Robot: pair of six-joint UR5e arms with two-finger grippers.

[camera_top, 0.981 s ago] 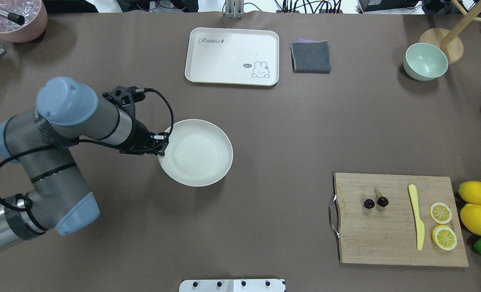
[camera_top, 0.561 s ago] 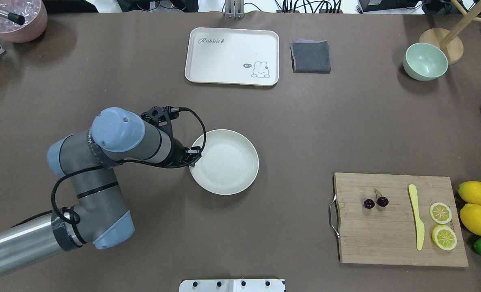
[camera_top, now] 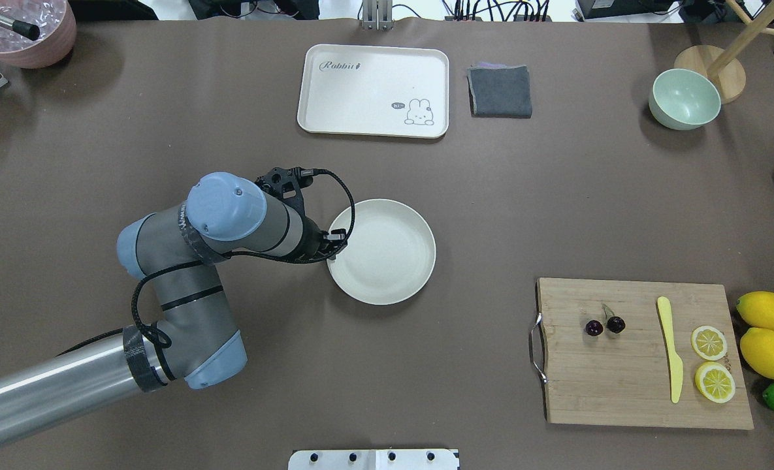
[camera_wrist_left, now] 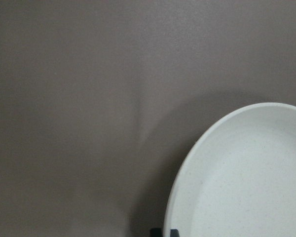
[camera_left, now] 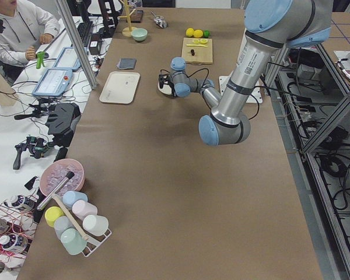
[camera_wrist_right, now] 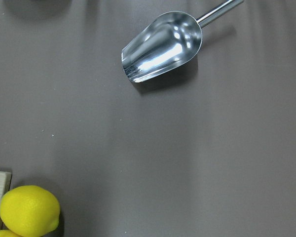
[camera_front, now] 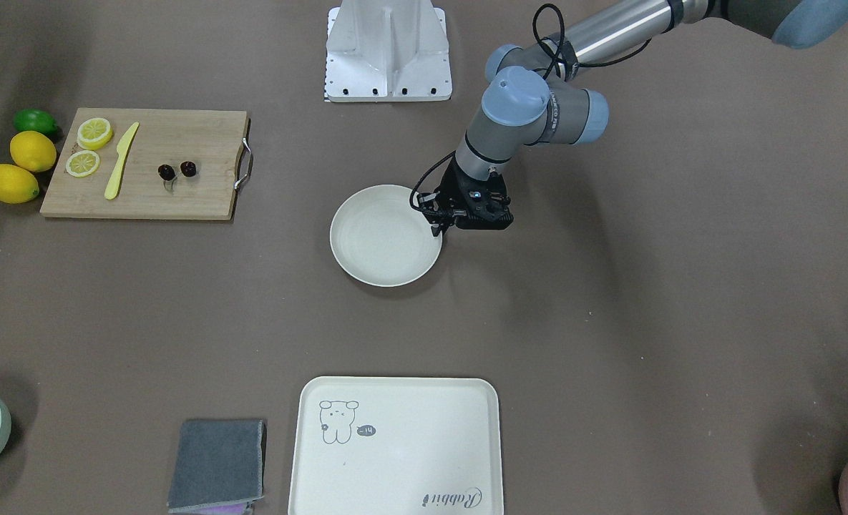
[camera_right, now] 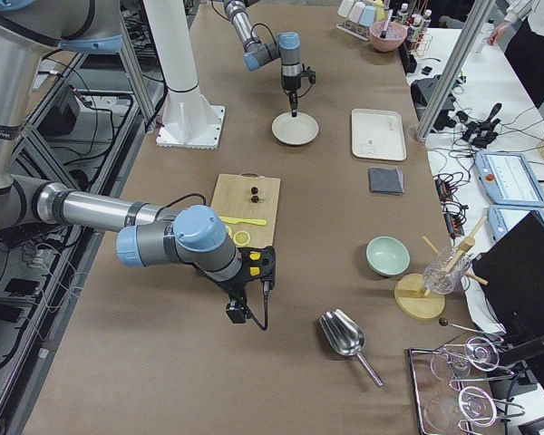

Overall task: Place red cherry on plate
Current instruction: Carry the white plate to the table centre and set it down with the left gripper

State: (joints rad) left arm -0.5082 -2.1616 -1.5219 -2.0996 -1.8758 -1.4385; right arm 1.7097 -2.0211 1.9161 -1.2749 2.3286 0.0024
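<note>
The red cherry (camera_top: 605,324) is a dark pair joined by pale stems, lying on the wooden cutting board (camera_top: 622,385) at the right; it also shows in the front view (camera_front: 177,170). The plate (camera_top: 393,254) is round and cream-white, near the table's middle. My left gripper (camera_top: 332,253) is shut on the plate's left rim; in the left wrist view the plate (camera_wrist_left: 251,173) fills the lower right. My right gripper (camera_right: 238,313) hangs low beyond the board's right end, far from the cherry; I cannot tell whether it is open.
On the board lie a yellow knife (camera_top: 671,349) and two lemon slices (camera_top: 712,362); whole lemons (camera_top: 767,333) and a lime lie beside it. A rabbit tray (camera_top: 373,88), grey cloth (camera_top: 499,91) and green bowl (camera_top: 684,98) line the far side. A metal scoop (camera_wrist_right: 163,47) lies by the right gripper.
My left arm has swung to the right, and the plate has been carried rightward and lowered with the gripper on its rim. The cherry and board have not moved.
</note>
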